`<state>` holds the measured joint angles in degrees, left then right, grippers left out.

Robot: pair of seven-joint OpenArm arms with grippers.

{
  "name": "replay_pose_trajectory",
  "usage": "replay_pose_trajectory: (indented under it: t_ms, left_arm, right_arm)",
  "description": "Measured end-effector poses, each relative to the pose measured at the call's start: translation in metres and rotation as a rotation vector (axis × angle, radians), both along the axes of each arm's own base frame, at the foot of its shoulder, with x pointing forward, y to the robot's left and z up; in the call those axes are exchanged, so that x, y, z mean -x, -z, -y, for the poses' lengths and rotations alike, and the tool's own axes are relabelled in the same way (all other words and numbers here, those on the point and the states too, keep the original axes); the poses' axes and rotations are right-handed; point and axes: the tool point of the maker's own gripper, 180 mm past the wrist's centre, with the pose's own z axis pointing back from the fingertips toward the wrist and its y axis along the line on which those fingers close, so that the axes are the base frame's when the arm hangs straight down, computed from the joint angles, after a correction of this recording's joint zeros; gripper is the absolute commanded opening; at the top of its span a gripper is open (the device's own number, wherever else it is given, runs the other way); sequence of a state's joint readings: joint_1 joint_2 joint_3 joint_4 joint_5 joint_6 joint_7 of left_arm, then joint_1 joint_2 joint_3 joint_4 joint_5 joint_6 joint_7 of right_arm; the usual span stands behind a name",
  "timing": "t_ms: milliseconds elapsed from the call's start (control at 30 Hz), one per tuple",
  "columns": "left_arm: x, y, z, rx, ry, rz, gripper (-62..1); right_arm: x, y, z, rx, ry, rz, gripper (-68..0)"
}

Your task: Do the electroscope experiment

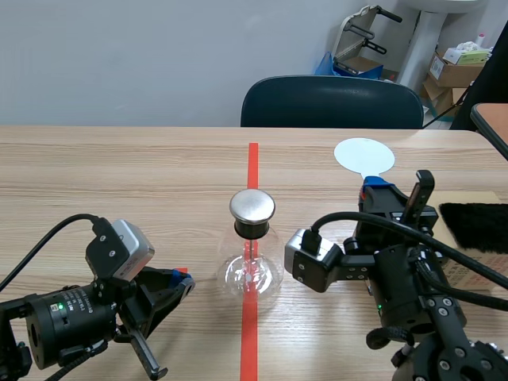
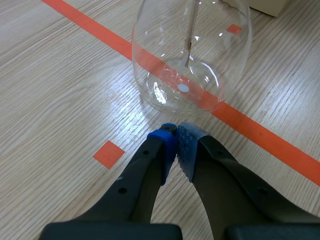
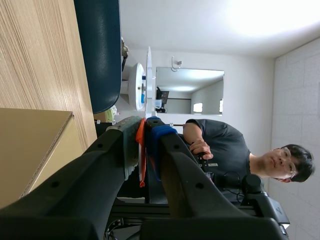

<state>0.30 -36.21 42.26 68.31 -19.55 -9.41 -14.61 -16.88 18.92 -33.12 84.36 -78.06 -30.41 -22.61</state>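
The electroscope, a round glass flask [image 1: 252,274] with a black neck and a metal cap [image 1: 252,206], stands on the red tape line at mid-table. My left gripper [image 1: 181,282] lies low at its left, shut on nothing. In the left wrist view the gripper [image 2: 177,142] has its blue pads pressed together just short of the flask [image 2: 192,60], where thin metal leaves [image 2: 188,50] hang inside. My right gripper [image 1: 376,190] is turned on its side, right of the flask, and shut on the orange handle [image 3: 141,155] of a white disc paddle [image 1: 363,155] [image 3: 148,80].
A black fur cloth [image 1: 476,226] lies on a flat cardboard box [image 1: 468,274] at the right edge. A dark chair [image 1: 332,101] stands behind the table. The right wrist view shows a person [image 3: 225,150] in a black shirt beyond the gripper.
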Motion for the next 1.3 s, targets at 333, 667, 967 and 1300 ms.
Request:
replay_pose_trajectory:
  t_ms: [333,667,967,1300]
  left_arm:
    - [0.000,0.000,0.000,0.000,0.000,0.000,-59.4]
    - [0.000,0.000,0.000,0.000,0.000,0.000,-59.4]
    - [0.000,0.000,0.000,0.000,0.000,0.000,-59.4]
    - [0.000,0.000,0.000,0.000,0.000,0.000,-59.4]
  right_arm:
    - [0.000,0.000,0.000,0.000,0.000,0.000,-66.7]
    - [0.000,0.000,0.000,0.000,0.000,0.000,-66.7]
    - [0.000,0.000,0.001,0.000,0.004,-0.001,-66.6]
    - [0.011,-0.003,0.002,-0.007,-0.019,-0.010,-66.6]
